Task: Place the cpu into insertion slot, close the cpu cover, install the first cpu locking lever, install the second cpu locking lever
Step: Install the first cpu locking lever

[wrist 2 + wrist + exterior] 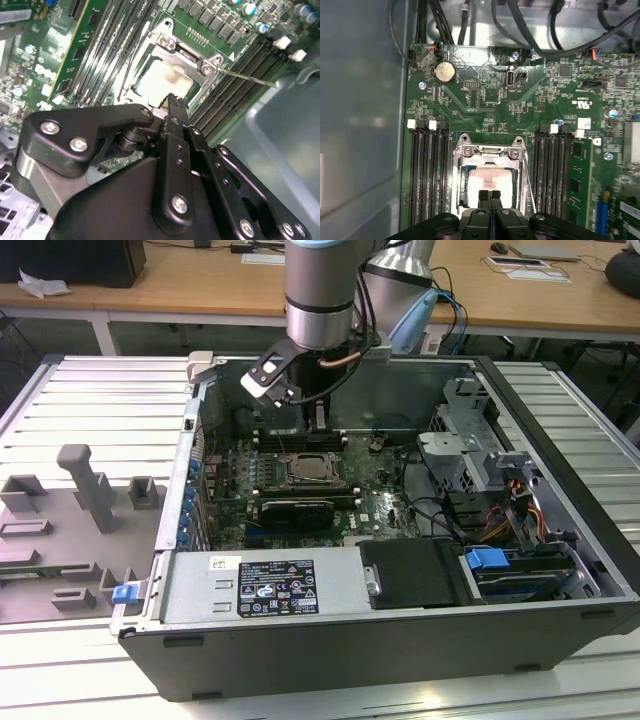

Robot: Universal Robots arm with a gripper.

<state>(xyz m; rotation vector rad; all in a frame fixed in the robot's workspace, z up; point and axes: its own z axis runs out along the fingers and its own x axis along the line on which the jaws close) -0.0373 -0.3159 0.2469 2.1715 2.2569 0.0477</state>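
Observation:
The cpu lies flat in the insertion slot, its pale top showing through the window of the cpu cover. The silver cover lies down over the socket in both wrist views. One thin wire locking lever runs along the socket's side, and in the second wrist view this locking lever sticks out away from the socket. My gripper hangs just above the socket's edge with its black fingertips pressed together and nothing between them. In the exterior view my gripper stands over the board behind the socket.
Long memory slots flank the socket on both sides. A black card lies in front of it in the exterior view. A drive cage and cables fill the case's right. Grey fixtures stand on the slatted table.

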